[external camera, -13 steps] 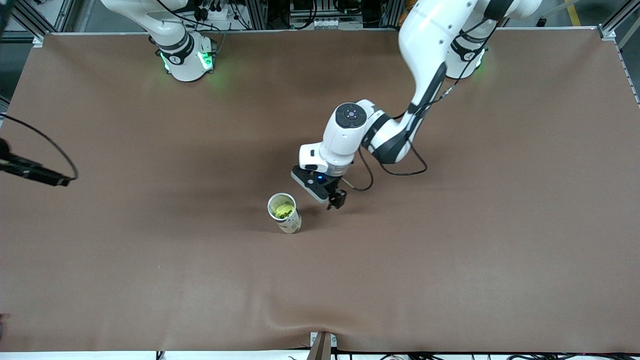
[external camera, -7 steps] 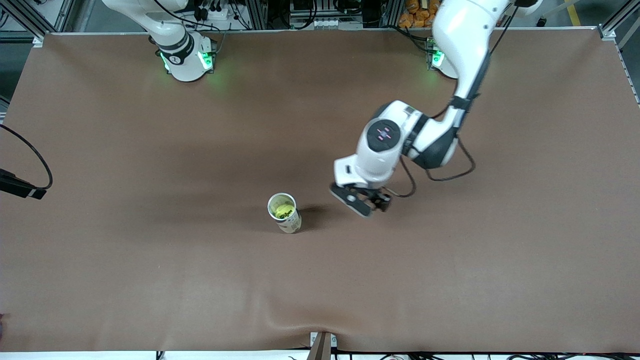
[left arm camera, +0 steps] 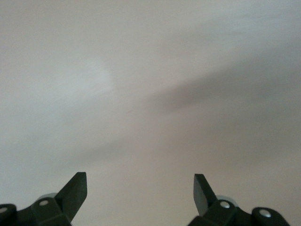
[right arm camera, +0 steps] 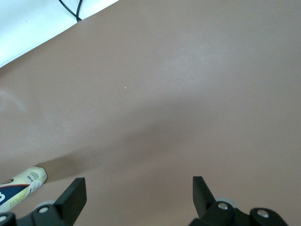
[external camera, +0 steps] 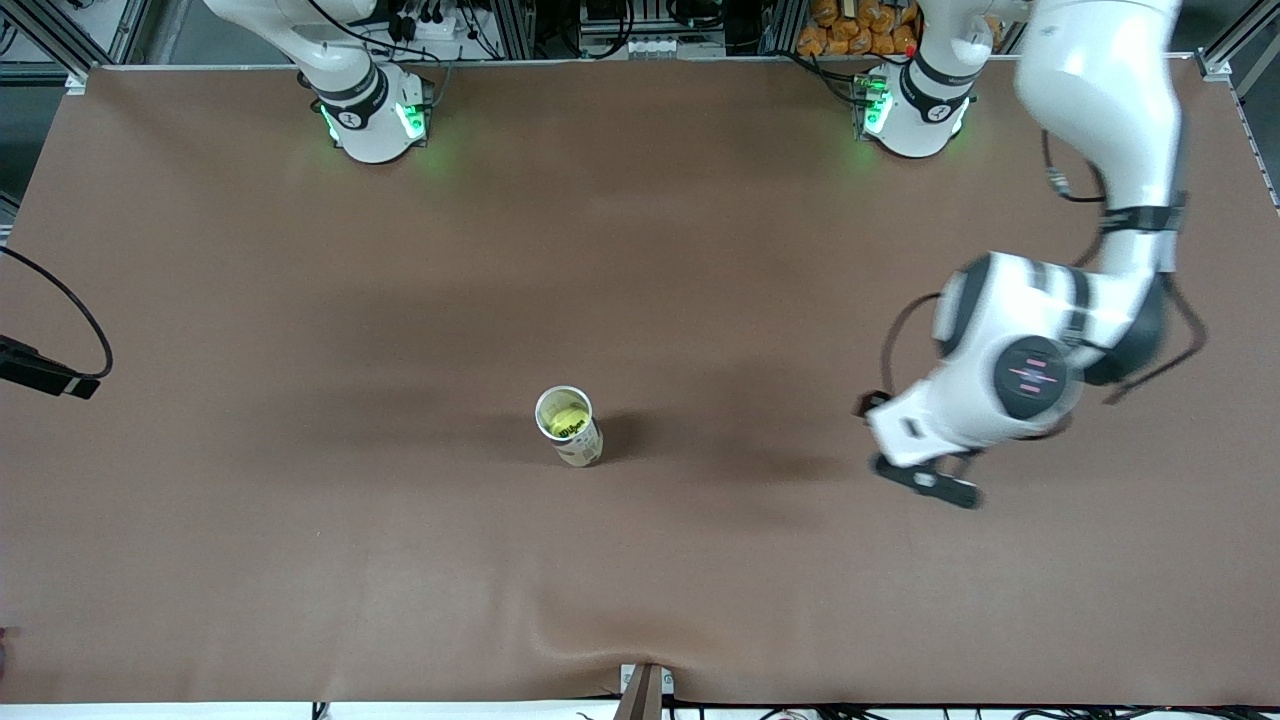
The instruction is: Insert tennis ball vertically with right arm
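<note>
Currently: right gripper (right arm camera: 136,195) spread wide, empty, over bare table (external camera: 300,550). Mid-table, upright can (external camera: 570,428) with tennis ball (external camera: 564,418) inside. Toward left arm's end, left gripper (left arm camera: 140,192) released, empty, above table.

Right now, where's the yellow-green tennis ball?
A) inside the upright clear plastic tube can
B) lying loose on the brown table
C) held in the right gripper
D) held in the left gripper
A: the front view looks down the open top of the upright clear plastic tube can and shows the yellow-green tennis ball inside; the left gripper is open with nothing between its fingers.
</note>
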